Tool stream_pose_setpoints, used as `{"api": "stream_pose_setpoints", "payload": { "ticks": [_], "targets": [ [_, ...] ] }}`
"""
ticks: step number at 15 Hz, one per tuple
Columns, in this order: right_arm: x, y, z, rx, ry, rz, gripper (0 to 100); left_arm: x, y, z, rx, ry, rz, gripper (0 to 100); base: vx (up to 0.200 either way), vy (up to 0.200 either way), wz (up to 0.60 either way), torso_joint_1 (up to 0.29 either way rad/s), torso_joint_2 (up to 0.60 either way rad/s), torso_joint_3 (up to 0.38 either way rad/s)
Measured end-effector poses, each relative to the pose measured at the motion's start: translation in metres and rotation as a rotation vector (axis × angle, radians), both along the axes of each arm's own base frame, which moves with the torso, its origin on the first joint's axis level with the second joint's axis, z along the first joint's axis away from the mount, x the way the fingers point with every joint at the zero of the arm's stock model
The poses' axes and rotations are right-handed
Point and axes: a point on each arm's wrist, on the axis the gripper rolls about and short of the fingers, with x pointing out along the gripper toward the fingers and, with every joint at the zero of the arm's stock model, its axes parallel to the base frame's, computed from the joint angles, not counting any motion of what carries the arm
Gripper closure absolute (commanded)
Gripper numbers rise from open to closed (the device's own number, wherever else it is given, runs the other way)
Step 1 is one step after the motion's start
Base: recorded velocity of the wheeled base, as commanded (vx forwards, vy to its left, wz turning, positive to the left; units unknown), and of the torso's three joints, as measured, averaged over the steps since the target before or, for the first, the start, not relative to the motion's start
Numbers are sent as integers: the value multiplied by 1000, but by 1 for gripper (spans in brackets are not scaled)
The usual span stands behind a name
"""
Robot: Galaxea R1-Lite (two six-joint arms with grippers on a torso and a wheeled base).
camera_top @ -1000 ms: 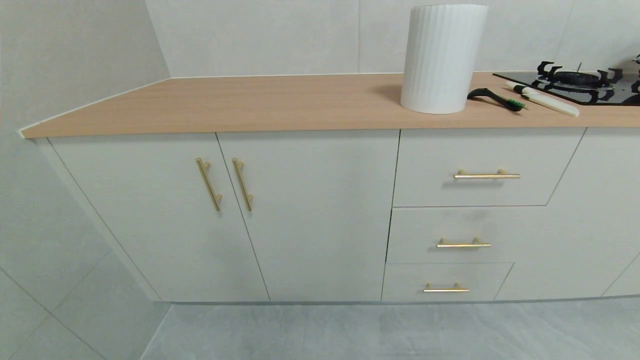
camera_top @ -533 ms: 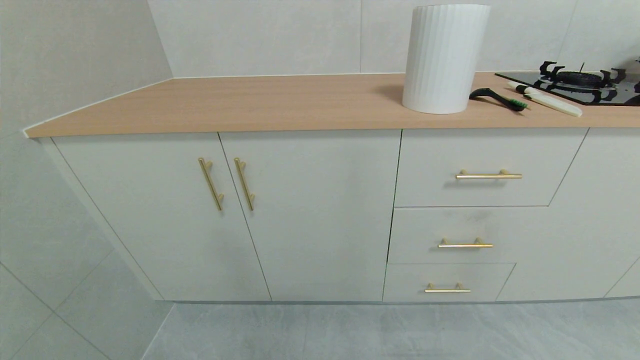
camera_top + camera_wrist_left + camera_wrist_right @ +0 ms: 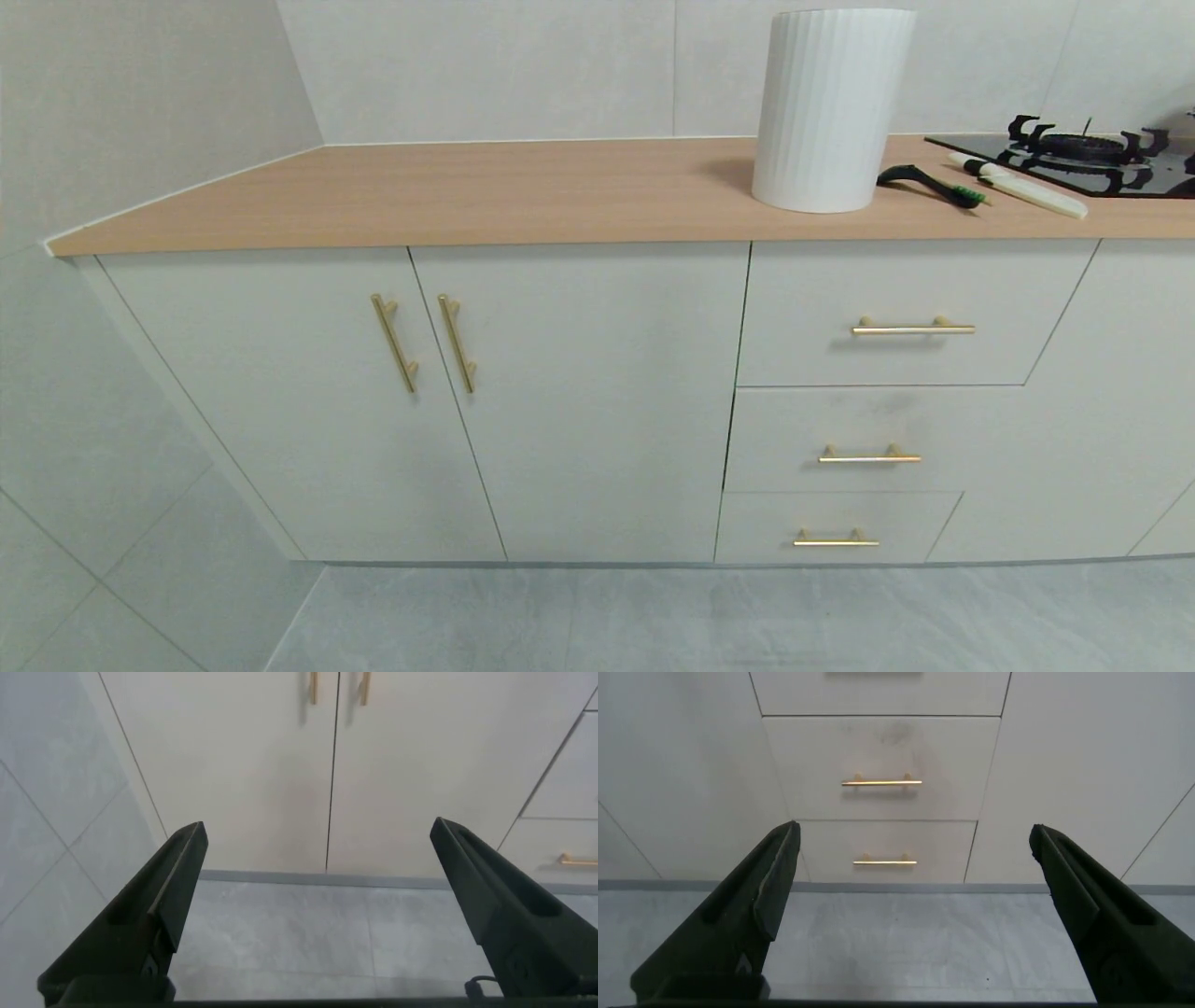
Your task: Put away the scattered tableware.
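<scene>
On the wooden countertop (image 3: pixel 448 191) a black utensil with a green handle (image 3: pixel 929 184) lies beside a white utensil (image 3: pixel 1022 189), both just right of a tall white ribbed container (image 3: pixel 827 107). My left gripper (image 3: pixel 318 840) hangs open low over the floor, facing the two cabinet doors (image 3: pixel 332 756). My right gripper (image 3: pixel 915 840) is open too, low before the lower drawers (image 3: pixel 882 765). Nothing sits between either pair of fingers.
A black gas hob (image 3: pixel 1088 154) occupies the countertop's far right. Below are two doors with gold handles (image 3: pixel 425 341) and three drawers with gold pulls (image 3: pixel 912 328). A tiled wall closes in on the left; grey floor tiles (image 3: pixel 653 621) lie in front.
The whole head picture has shifted a few pixels to the right since a second ago, so the camera moved slightly. Nothing on the countertop has moved.
</scene>
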Motion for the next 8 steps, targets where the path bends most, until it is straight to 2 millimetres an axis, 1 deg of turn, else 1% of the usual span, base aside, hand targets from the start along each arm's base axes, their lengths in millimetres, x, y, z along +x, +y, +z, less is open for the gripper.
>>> {"api": "stream_pose_setpoints", "payload": {
  "ticks": [5,8],
  "targets": [
    [0,0,0,0,0,1,0,0,0,0,-1,0,0,0,0,-200,0,6,5,5],
    [0,0,0,0,0,2,0,0,0,0,-2,-1,0,0,0,0,0,0,0,0]
  ]
}}
